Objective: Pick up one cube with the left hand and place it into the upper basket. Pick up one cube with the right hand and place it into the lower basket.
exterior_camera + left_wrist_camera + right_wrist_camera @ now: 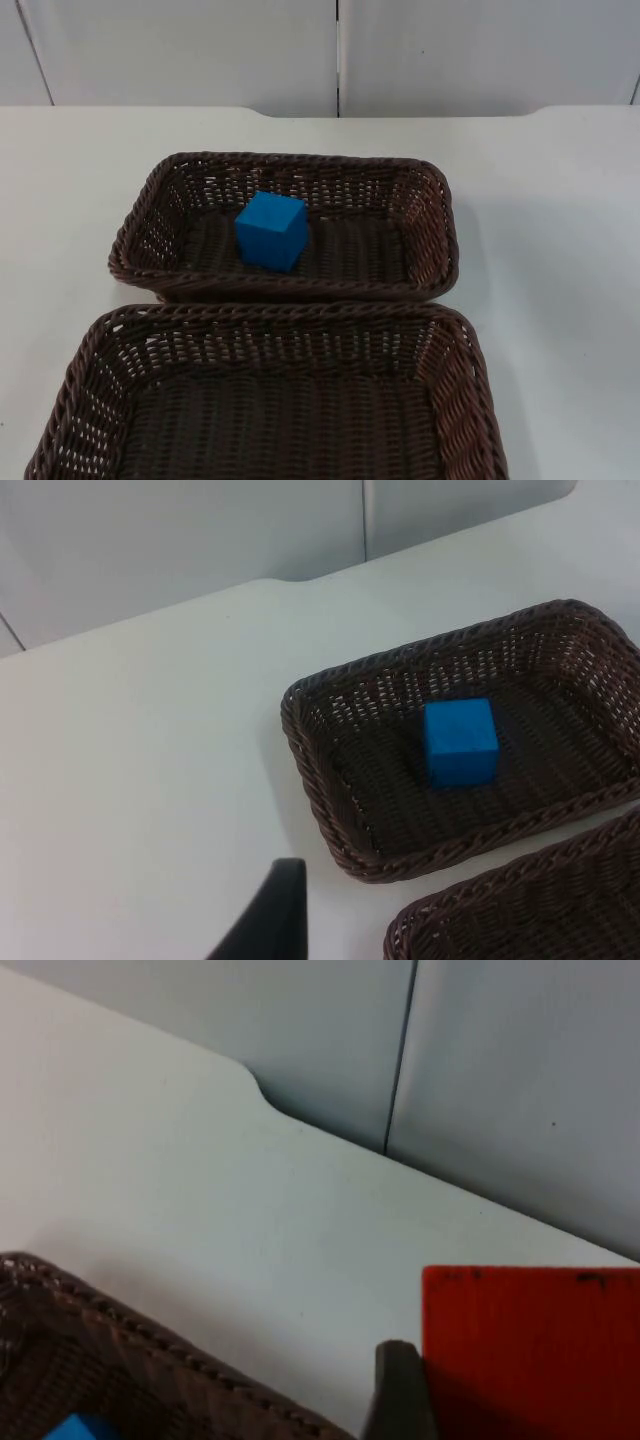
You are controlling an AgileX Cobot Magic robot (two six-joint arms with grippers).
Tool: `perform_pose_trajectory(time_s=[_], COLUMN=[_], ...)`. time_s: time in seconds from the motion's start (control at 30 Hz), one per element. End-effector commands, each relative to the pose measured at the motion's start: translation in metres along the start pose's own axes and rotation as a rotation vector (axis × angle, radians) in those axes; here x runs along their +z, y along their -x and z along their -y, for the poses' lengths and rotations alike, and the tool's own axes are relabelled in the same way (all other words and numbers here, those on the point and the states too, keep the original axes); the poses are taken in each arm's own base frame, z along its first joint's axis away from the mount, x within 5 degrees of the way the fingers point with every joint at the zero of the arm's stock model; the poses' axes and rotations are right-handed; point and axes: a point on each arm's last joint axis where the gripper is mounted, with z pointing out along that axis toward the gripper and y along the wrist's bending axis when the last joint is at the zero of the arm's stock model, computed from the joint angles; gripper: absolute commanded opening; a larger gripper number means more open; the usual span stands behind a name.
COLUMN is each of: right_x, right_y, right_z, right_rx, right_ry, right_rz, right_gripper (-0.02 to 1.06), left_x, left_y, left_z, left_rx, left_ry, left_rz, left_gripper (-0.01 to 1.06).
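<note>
A blue cube [271, 230] lies inside the upper wicker basket [432, 215], left of its middle. The lower wicker basket [455, 380] in front of it holds nothing. In the left wrist view, the same blue cube [460, 742] rests in the upper basket [310, 750]. One black fingertip [282, 905] of my left gripper hovers over bare table, well short of the basket's near corner. In the right wrist view, a red cube [530, 1350] sits pressed against my right gripper's black fingertip [400, 1390]. It is held above the table beside the upper basket's rim [120, 1330].
The white table [560, 250] stretches wide on both sides of the baskets. It ends at the grey partition wall [200, 50] behind. The two baskets stand close together, one behind the other.
</note>
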Motion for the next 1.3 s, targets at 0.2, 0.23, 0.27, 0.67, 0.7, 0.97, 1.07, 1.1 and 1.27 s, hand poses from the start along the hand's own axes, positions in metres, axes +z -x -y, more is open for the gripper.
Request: perform_pose_trajectory(time_s=[0.2, 0.23, 0.27, 0.67, 0.7, 0.97, 1.07, 1.1, 1.27], right_x=[-0.041, -0.050, -0.055, -0.109, -0.109, -0.147, -0.152, -0.155, -0.157], right_y=[0.003, 0.003, 0.004, 0.001, 0.001, -0.012, -0.019, -0.024, -0.045], right_z=[-0.002, -0.003, -0.003, -0.007, -0.007, -0.009, -0.009, -0.009, -0.010], right_rx=[-0.058, -0.068, -0.069, -0.090, -0.090, -0.097, -0.100, -0.099, -0.094], right_ry=[0.012, 0.029, 0.029, 0.074, 0.074, 0.098, 0.099, 0.100, 0.105], right_rz=[0.009, 0.018, 0.024, 0.073, 0.073, 0.081, 0.064, 0.052, 0.012], right_gripper=[0.00, 0.00, 0.00, 0.00, 0.00, 0.00, 0.00, 0.00, 0.00], left_x=[-0.002, -0.002, -0.002, -0.002, -0.002, -0.002, -0.002, -0.002, -0.002], left_y=[-0.001, -0.001, -0.001, -0.001, -0.001, -0.001, -0.001, -0.001, -0.001], left_z=[0.000, 0.000, 0.000, 0.000, 0.000, 0.000, 0.000, 0.000, 0.000], left_rx=[0.001, 0.001, 0.001, 0.001, 0.001, -0.001, -0.002, -0.002, -0.004], left_ry=[0.001, 0.001, 0.001, 0.001, 0.001, 0.000, -0.001, -0.001, -0.003], left_rz=[0.006, 0.006, 0.006, 0.006, 0.006, 0.006, 0.006, 0.006, 0.006], left_gripper=[1.05, 1.05, 1.05, 1.05, 1.05, 1.05, 1.05, 1.05, 1.05])
